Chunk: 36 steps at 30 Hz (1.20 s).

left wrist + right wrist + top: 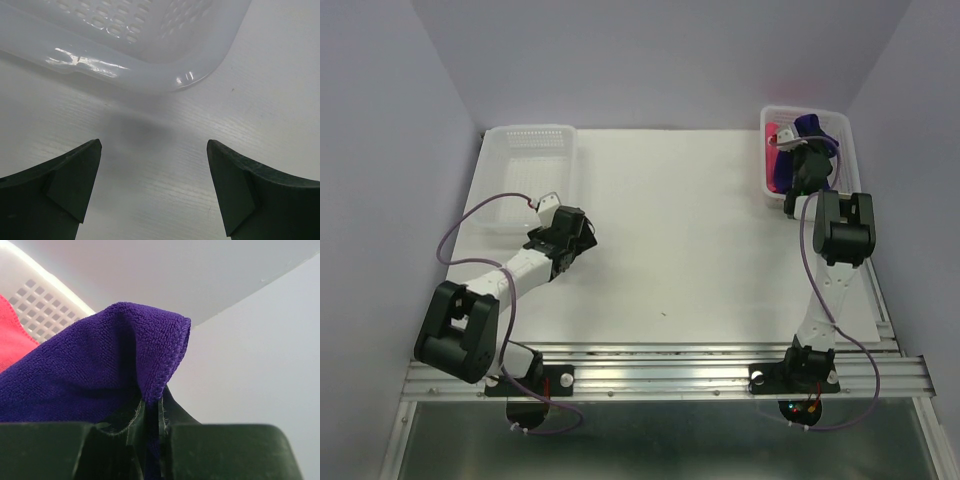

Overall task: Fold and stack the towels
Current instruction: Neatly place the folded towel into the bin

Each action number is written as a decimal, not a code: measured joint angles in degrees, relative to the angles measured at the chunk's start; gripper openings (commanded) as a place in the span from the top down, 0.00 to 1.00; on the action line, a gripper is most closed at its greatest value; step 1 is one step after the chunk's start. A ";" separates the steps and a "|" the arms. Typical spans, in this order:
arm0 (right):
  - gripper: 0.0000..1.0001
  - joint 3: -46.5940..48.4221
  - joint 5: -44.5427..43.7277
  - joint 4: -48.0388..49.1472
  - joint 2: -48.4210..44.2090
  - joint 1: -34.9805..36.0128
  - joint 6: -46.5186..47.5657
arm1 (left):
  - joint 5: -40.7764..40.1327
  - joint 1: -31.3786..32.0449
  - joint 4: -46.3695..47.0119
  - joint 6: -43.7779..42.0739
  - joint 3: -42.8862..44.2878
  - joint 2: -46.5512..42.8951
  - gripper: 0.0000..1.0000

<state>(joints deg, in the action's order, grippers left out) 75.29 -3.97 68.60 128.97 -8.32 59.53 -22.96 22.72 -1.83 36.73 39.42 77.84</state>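
The dark purple towel (100, 365) rises in a peaked fold from the white mesh basket (805, 108) at the back right. My right gripper (152, 412) is shut on its stitched edge, the cloth pinched between the jaws. The gripper (802, 165) sits over that basket, with the purple towel (812, 128) just beyond it. A magenta-pink towel (775, 150) lies in the same basket, to the left of the purple one, and shows as the pink cloth (10, 335) at the left edge of the right wrist view. My left gripper (154, 165) is open above bare table, holding nothing.
A second white mesh basket (530, 131) stands at the back left. Its rounded near corner (150, 75) lies just ahead of my left fingers. The white table (680, 240) runs between the two baskets. Lilac walls close in the back and both sides.
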 measured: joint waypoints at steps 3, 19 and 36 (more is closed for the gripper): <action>0.86 0.24 -0.33 0.02 0.04 0.17 0.00 | 0.02 0.00 0.17 0.00 0.07 0.37 0.01; 0.72 3.41 0.59 -0.79 0.09 0.28 0.04 | 0.26 -0.33 0.35 -0.02 0.48 2.34 0.01; 0.00 5.68 0.50 -2.97 0.20 0.52 -1.60 | 1.42 -0.33 0.39 -0.07 0.50 2.67 0.01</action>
<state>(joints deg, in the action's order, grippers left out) 80.97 -3.46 65.63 129.16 -7.79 57.93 -21.54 22.39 -1.43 36.67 39.92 80.51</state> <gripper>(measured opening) 0.998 0.986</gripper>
